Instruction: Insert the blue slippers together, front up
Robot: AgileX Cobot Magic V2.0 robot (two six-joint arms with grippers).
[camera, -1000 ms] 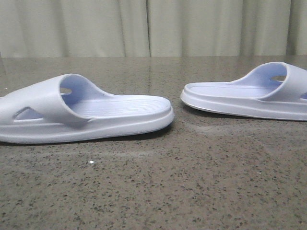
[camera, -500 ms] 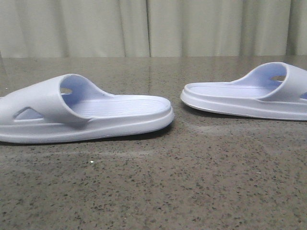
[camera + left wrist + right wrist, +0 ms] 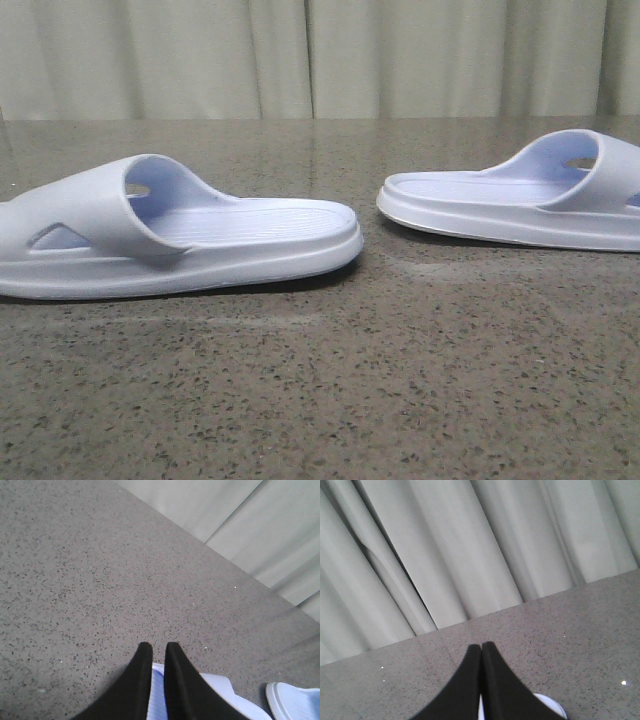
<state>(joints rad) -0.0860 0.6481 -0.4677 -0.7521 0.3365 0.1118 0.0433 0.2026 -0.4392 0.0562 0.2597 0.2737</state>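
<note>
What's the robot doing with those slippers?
Nothing is holding them yet. Two pale blue slippers sit flat on the speckled table, apart from each other: the left slipper and the right slipper, with their open ends pointing toward each other. The left claw hangs above a slipper, its fingers nearly together with a thin gap. The right claw looks shut and empty, above the table with a bit of slipper showing beneath it. Putting the pair together has not started.

Soft, even light; the speckled grey stone table (image 3: 320, 400) shows faint sheen, thin dark shadows lie under both pale blue foam slippers (image 3: 180, 235), and wrist views look slightly washed
</note>
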